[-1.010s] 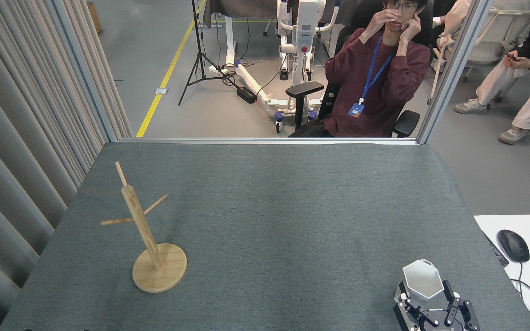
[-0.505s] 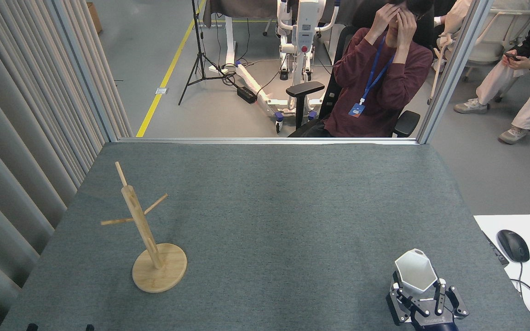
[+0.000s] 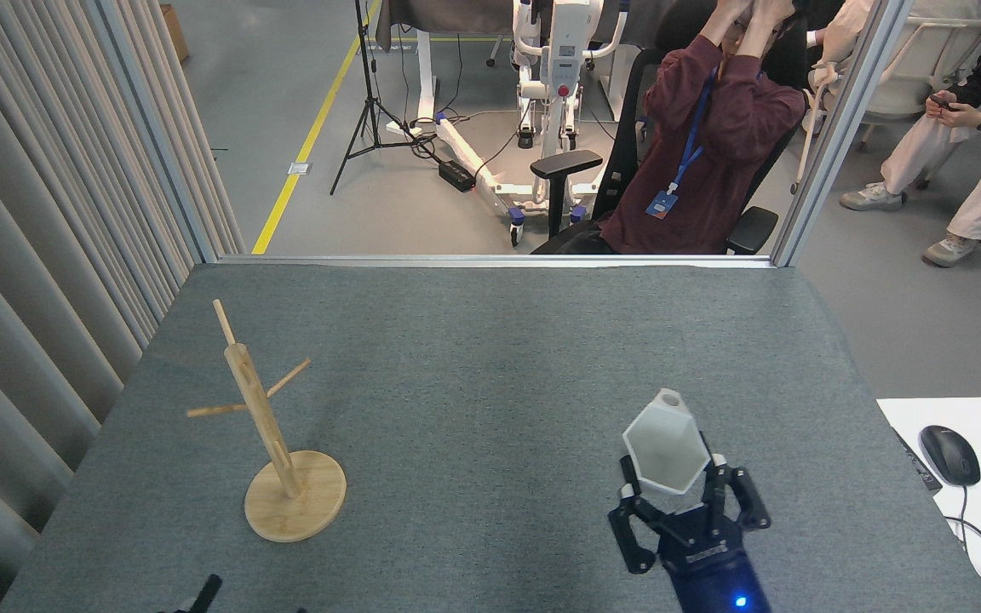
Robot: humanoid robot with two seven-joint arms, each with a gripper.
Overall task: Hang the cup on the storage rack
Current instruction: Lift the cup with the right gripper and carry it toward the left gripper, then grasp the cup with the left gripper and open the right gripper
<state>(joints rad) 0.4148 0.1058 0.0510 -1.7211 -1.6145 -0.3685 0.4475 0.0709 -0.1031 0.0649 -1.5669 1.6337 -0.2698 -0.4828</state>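
The white faceted cup is held above the grey table at the lower right, its hexagonal mouth facing me and its ring-hole tab at the top. My right gripper is shut on the cup's lower part, black fingers on both sides. The bamboo storage rack stands at the left on its round disc base, with thin pegs pointing up, left and right, well apart from the cup. Only a dark tip of my left gripper shows at the bottom edge; its state is unreadable.
A ribbed curtain wall runs along the table's left side. A white desk with a mouse adjoins the table on the right. Beyond the far edge a person sits in a chair, with another person at the far right.
My right gripper has carried the cup up and to the left, away from the table's right front corner. The cup has tilted so its tab shows. A tip of the left arm has appeared.
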